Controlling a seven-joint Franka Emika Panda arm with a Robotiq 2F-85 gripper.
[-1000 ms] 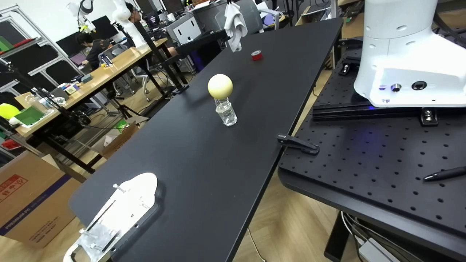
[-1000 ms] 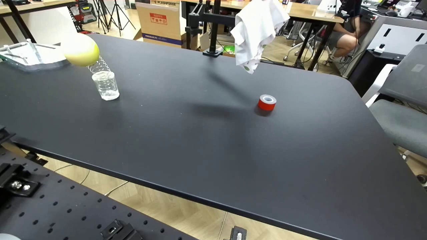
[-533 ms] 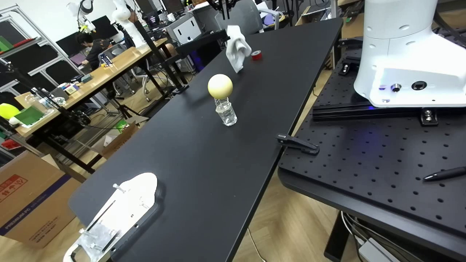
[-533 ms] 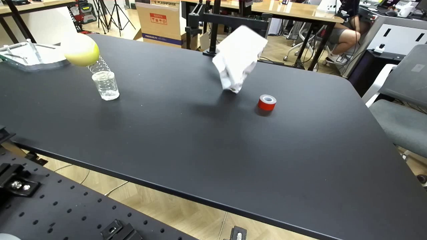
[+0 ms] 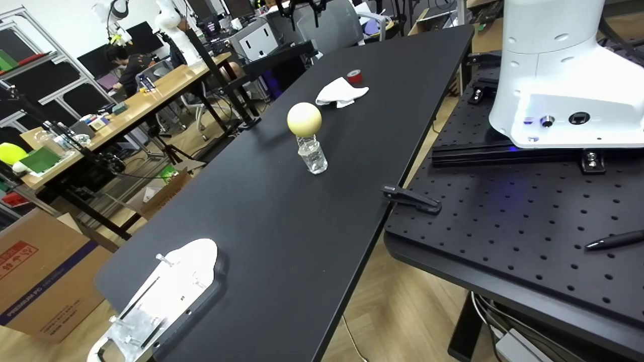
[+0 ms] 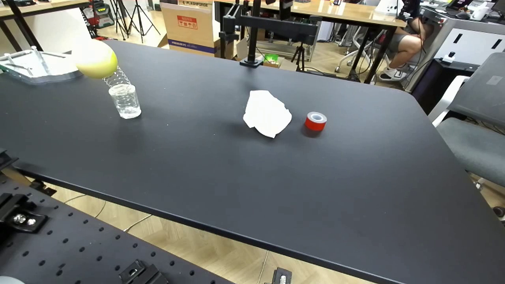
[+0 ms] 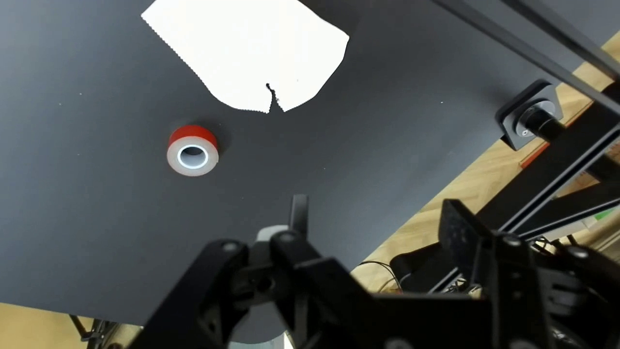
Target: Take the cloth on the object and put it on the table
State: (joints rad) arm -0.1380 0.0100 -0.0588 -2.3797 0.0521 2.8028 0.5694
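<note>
The white cloth (image 6: 268,114) lies loosely spread on the black table (image 6: 221,177), just beside a roll of red tape (image 6: 315,121). In the wrist view the cloth (image 7: 261,53) is cut off by the top edge, with a small slit-like fold at its lower rim. My gripper (image 7: 377,213) stands open with nothing between its fingers; the cloth is apart from it. At the top edge of an exterior view my gripper (image 5: 304,17) hangs above the far end of the table. Which thing the task calls the object I cannot tell from these views.
A black bar on a post (image 6: 276,28) stands at the table's edge near the cloth. A yellow ball (image 5: 304,119) sits on a clear cup (image 5: 313,157). A white board-like fixture (image 5: 171,286) lies at the table's other end.
The cloth hung from my gripper a second ago, then dropped; half a second ago it was in the air, and now it rests on the table. The jaws have opened.
</note>
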